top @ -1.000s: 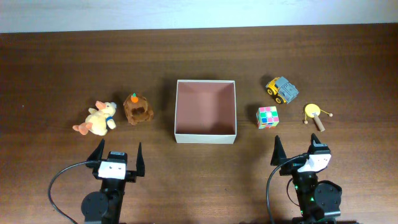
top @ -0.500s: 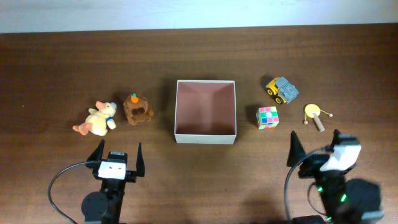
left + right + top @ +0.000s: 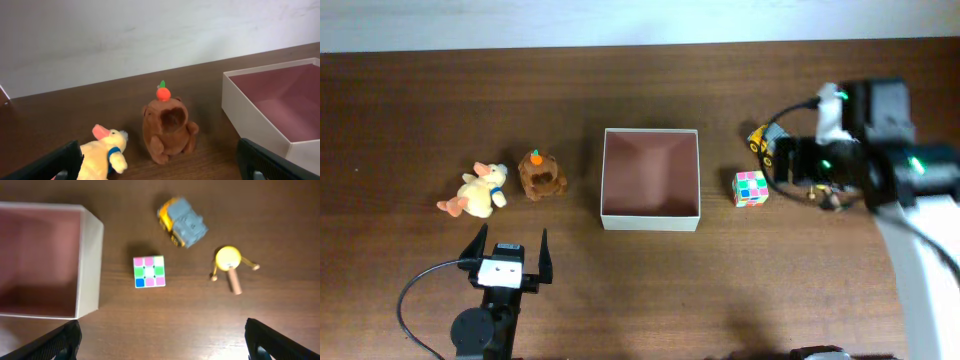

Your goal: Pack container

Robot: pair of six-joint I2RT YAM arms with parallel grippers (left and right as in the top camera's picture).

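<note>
The container (image 3: 650,221), a cream-walled box with a pinkish-brown inside, stands mid-table and holds nothing; it also shows in the left wrist view (image 3: 250,115) and right wrist view (image 3: 90,265). My left gripper (image 3: 510,258) is open near the front edge, facing a yellow duck plush (image 3: 102,157) and a brown plush with an orange top (image 3: 167,127). My right gripper (image 3: 798,160) is open and empty, raised high over the toys to the right of the box (image 3: 162,342). Below it lie a coloured cube (image 3: 149,271), a yellow-grey toy truck (image 3: 182,222) and a yellow rattle drum (image 3: 228,262).
In the overhead view the duck (image 3: 477,192) and brown plush (image 3: 541,176) lie left of the box, the cube (image 3: 751,187) right of it. The right arm covers part of the truck and most of the drum. A pale wall runs along the table's far edge.
My right arm has lifted from its front rest and swung back over the toys at the right. The left arm and all objects have not moved.
</note>
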